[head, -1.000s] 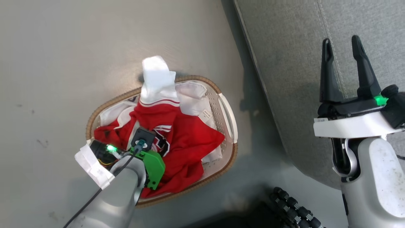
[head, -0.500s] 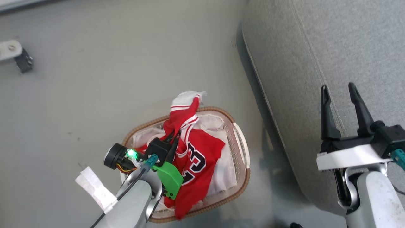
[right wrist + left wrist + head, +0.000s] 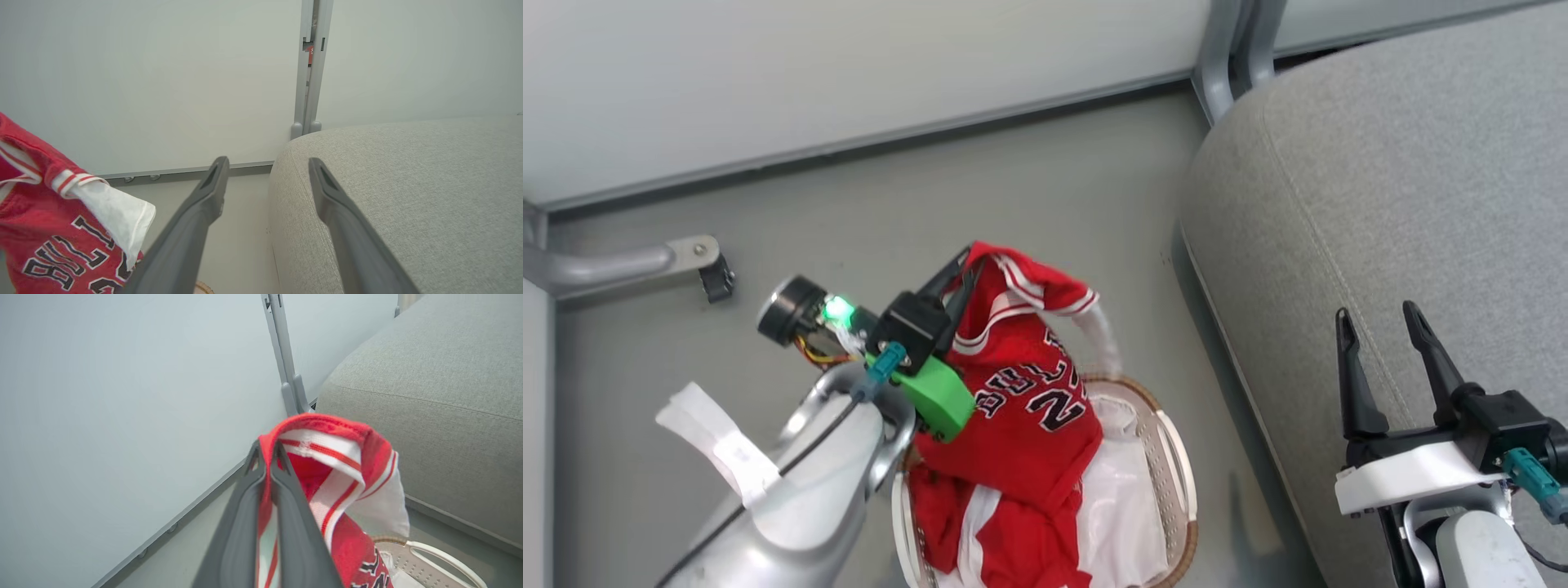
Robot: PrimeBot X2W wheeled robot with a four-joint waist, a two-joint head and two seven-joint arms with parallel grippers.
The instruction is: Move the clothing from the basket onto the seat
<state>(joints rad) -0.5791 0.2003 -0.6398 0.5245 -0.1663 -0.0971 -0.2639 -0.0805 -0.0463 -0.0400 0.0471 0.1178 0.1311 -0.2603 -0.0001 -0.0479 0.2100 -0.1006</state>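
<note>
- The left gripper (image 3: 965, 269) is up above the basket (image 3: 1178, 457), jaws pinched hard on the clothing (image 3: 1029, 408). It has the red jersey by its white-and-red trimmed edge.
- From the left wrist view, the two dark fingers (image 3: 245, 522) are pressed together with a strip of that trim (image 3: 322, 451) squeezed between them. The fabric folds over the fingertips to the right.
- The jersey hangs down from that pinch, black lettering and number facing up. Its lower part trails down inside the basket, along the rim nearest the left arm.
- A white piece (image 3: 1098, 331) dangles off the top of the lifted bundle, above the basket's far rim.
- More red cloth with a white stripe (image 3: 970, 531) lies in the basket, against the white lining (image 3: 1131, 506).
- The basket stands on the floor (image 3: 1054, 188), just beside the seat (image 3: 1380, 204) and well apart from the floor's wall edge.
- The right gripper (image 3: 1374, 312) holds nothing, its fingers spread wide. It hovers over the seat, a little in from the edge that faces the basket.
- The right wrist view shows that gripper (image 3: 268, 162) pointing at the seat's far corner, with the wall (image 3: 163, 61) and a grey post (image 3: 310, 61) behind.
</note>
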